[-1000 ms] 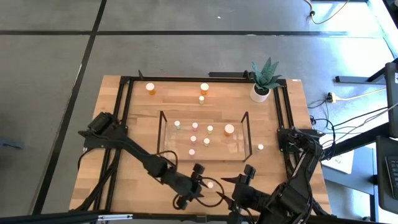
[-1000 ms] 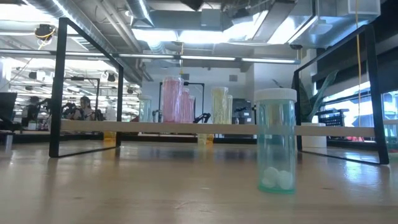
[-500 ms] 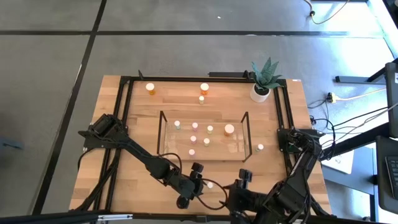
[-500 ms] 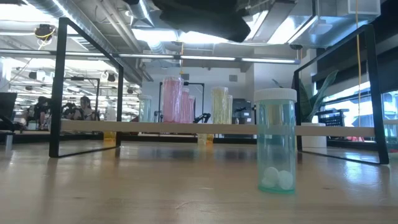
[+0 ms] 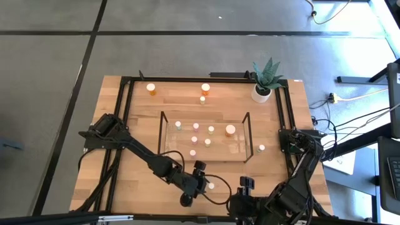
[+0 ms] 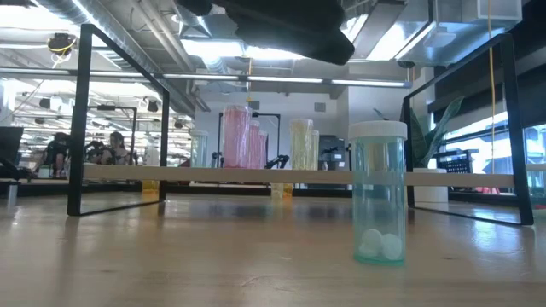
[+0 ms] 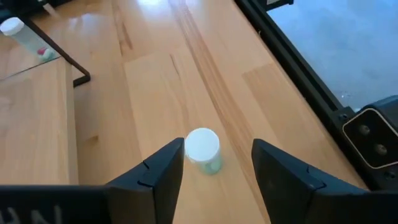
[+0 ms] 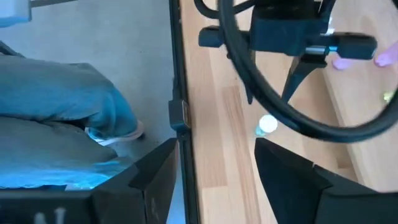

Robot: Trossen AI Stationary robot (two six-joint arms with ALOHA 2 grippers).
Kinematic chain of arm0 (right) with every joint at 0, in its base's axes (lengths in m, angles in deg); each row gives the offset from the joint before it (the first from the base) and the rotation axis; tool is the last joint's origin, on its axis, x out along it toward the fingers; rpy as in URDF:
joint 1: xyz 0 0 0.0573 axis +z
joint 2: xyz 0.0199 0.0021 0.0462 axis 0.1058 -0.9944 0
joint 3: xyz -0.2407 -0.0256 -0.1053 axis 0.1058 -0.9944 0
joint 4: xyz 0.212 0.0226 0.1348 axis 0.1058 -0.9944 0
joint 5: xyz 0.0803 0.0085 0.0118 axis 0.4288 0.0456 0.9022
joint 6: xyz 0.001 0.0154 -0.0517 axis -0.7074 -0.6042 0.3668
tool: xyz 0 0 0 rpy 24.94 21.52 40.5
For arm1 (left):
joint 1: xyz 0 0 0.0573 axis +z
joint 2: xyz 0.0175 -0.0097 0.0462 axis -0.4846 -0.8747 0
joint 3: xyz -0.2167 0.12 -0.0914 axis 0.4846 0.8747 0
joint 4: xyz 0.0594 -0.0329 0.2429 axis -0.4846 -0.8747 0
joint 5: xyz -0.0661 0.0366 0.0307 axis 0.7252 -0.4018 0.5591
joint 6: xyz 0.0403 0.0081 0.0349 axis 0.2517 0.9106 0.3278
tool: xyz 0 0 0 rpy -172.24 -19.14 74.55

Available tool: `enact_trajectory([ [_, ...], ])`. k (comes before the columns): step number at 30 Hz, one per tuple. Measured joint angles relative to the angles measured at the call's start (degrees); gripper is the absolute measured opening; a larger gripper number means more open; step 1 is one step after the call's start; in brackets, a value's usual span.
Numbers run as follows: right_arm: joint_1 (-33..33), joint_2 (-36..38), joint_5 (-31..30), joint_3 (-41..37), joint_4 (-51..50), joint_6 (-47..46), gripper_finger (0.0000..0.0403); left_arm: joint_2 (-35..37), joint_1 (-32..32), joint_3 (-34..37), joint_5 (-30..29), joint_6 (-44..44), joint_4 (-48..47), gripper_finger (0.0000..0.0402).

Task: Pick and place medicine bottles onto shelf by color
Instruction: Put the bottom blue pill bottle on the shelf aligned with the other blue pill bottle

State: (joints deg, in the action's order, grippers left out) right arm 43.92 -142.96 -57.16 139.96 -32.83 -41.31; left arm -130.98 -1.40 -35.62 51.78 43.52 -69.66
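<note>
The left gripper [image 7: 214, 165] hangs with its fingers [image 7: 163, 171] released, straddling a greenish bottle [image 7: 204, 149] that stands alone on the counter [image 7: 155, 87] short of the shelf [image 5: 203, 134], seemingly lined up to grasp it, while the right gripper [image 8: 214, 165] waits spread at the counter's edge.

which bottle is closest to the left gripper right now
The greenish bottle standing alone on the table's near edge, right under the open left gripper; the others are on, beside or beyond the shelf.
</note>
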Motion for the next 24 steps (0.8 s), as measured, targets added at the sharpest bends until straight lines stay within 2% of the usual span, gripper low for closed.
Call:
enact_trajectory([
  [4, 0.0, 0.0, 0.1, 0.0, 0.0, 0.0, 0.0215, -0.9, 0.5, 0.1, 1.7, 0.0, 0.0, 0.0206],
  [17, 0.0, 0.0, 0.3, 0.0, 2.3, 0.0, 0.0215, -4.5, 0.9, 0.0, 1.5, 1.6, 6.4, 0.0286],
  [24, 0.0, 0.0, 0.7, 0.0, 3.2, -0.1, 0.0215, -5.3, 1.9, 0.0, 0.4, 1.6, 7.4, 0.0301],
])
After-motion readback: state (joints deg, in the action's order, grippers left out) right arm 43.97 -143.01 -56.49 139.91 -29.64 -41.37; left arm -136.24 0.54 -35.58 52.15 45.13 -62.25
